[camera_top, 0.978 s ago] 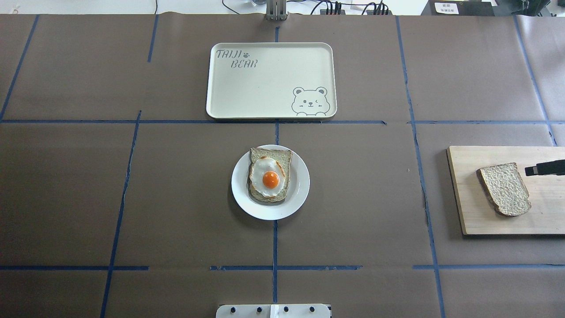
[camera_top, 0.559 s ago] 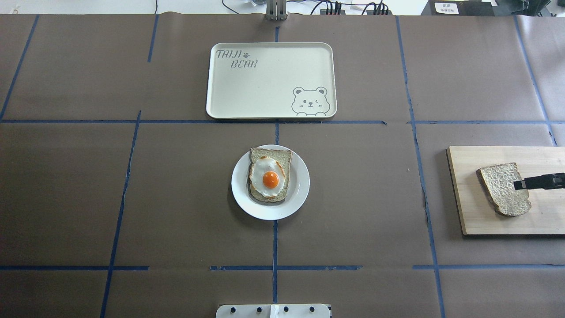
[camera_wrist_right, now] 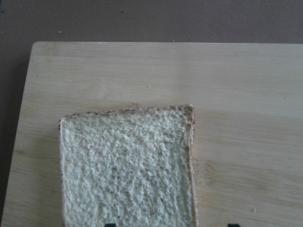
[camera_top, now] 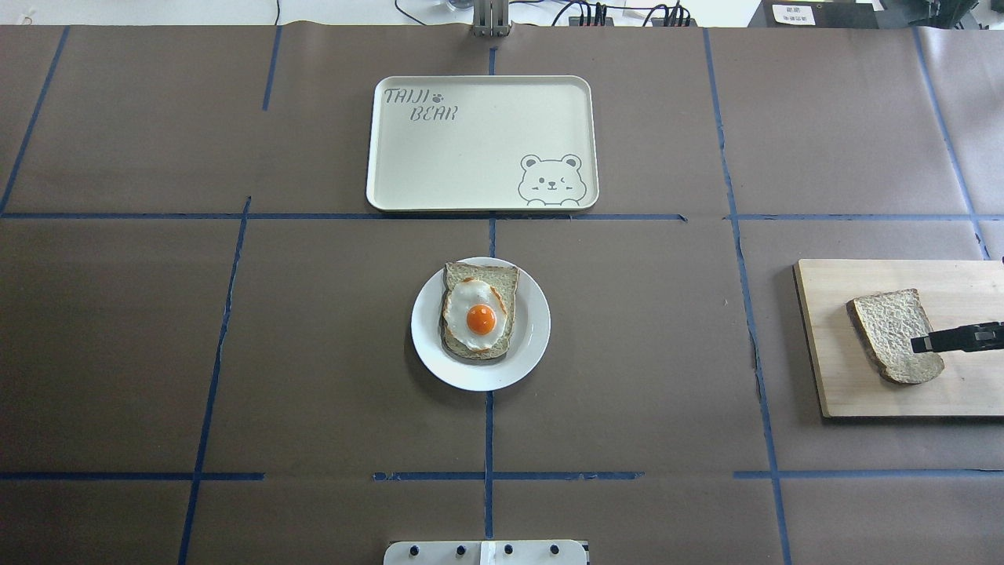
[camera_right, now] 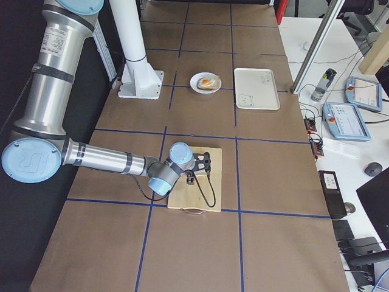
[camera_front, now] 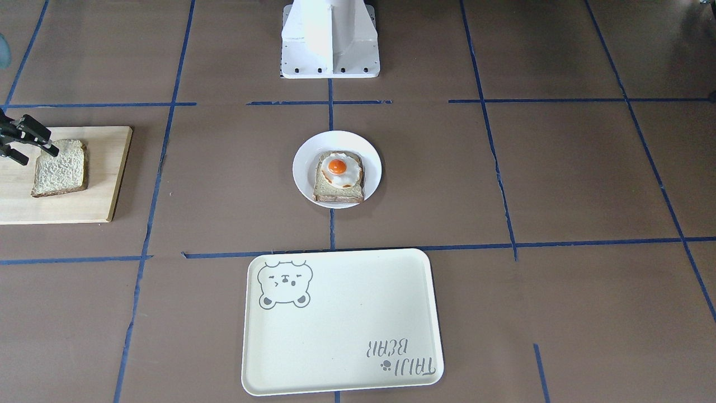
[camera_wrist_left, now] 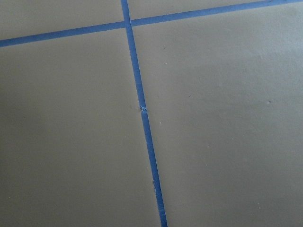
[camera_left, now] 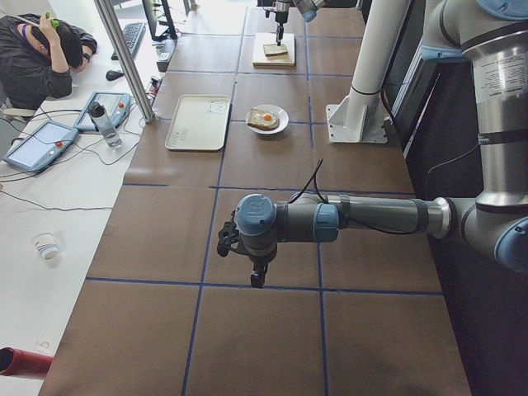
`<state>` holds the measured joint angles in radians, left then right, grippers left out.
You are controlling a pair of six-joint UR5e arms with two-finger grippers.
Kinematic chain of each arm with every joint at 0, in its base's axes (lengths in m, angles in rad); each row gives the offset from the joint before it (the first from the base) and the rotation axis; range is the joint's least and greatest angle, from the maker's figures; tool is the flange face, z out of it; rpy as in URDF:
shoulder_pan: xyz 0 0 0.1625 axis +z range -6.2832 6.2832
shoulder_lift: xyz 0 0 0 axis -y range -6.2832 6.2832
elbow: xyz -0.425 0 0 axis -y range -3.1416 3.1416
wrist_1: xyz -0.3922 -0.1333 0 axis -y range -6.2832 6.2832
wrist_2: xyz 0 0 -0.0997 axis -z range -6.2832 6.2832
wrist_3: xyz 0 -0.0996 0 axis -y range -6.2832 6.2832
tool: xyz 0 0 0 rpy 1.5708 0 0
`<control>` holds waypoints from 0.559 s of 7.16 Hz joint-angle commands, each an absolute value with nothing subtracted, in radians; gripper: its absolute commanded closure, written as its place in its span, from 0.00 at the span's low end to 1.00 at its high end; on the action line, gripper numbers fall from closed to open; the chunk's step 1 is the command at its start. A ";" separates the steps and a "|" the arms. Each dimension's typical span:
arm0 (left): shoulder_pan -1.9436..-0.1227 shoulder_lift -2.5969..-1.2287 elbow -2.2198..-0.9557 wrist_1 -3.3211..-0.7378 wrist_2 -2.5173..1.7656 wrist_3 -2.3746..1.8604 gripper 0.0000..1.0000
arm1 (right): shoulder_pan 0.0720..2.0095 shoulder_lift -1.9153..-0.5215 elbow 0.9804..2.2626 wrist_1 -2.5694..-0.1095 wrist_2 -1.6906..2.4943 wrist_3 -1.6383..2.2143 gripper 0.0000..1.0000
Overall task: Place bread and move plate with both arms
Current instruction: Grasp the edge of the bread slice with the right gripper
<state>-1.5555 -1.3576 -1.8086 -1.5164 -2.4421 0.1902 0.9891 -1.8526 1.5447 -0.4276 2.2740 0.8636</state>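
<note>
Right claw [camera_front: 39,157], fingers wide apart, over the bread [camera_front: 61,170], near its edge.

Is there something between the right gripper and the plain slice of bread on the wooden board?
Nothing visible stands in the way. The right gripper hangs open directly over the bread, which lies flat on the wooden board. In the right wrist view the top of the slice is bare, and nothing lies on it or beside it.
</note>
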 commanded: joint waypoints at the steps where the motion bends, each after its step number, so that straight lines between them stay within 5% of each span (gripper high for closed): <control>1: -1.555 -1.358 -1.804 -1.517 -2.442 0.190 0.00 | 0.979 -1.853 1.545 -0.426 2.273 0.864 0.18; 2: -1.555 -1.358 -1.804 -1.517 -2.441 0.190 0.00 | 0.977 -1.853 1.543 -0.426 2.275 0.864 0.21; 4: -1.555 -1.358 -1.801 -1.517 -2.441 0.190 0.00 | 0.976 -1.853 1.545 -0.426 2.275 0.850 0.62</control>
<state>-1.5555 -1.3576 -1.8027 -1.5171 -2.4408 0.1902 0.9772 -1.8530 1.5442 -0.4271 2.2747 0.8599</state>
